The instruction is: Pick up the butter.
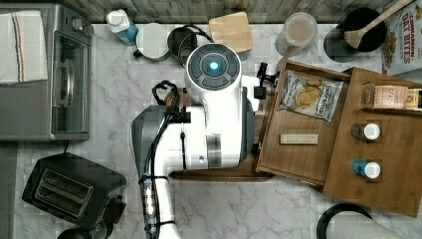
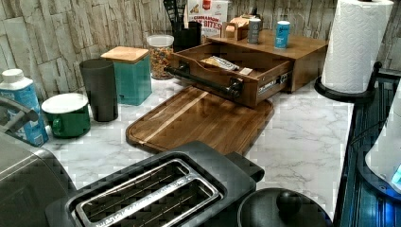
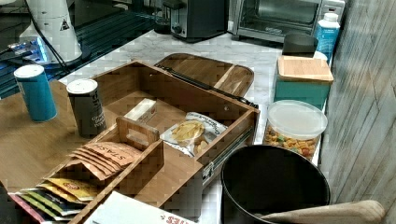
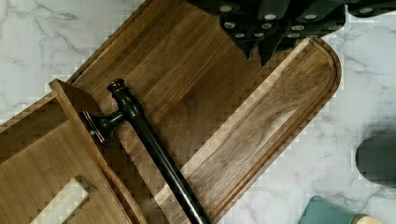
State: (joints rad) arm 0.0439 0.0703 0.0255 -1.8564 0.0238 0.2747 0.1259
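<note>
The butter [image 1: 298, 139] is a slim pale cream stick lying flat on the floor of the open wooden drawer [image 1: 271, 154], below the chip bag [image 1: 309, 95] in the top view. It also shows in the right view as the butter [image 3: 142, 110] and in the wrist view as the butter [image 4: 63, 205]. My gripper [image 4: 260, 52] hangs over the wooden cutting board [image 4: 224, 121], outside the drawer and beyond its black bar handle [image 4: 154, 144]. Its fingertips sit close together with nothing between them. The white arm [image 1: 214, 114] covers much of the board in the top view.
Two spice shakers [image 1: 367, 131] and tea packets [image 1: 390, 96] sit on the drawer cabinet's top. A toaster [image 1: 69, 191], a toaster oven [image 1: 45, 74], a green mug, a dark cup, a teal canister [image 2: 130, 73], a snack jar and a paper towel roll [image 2: 354, 42] ring the marble counter.
</note>
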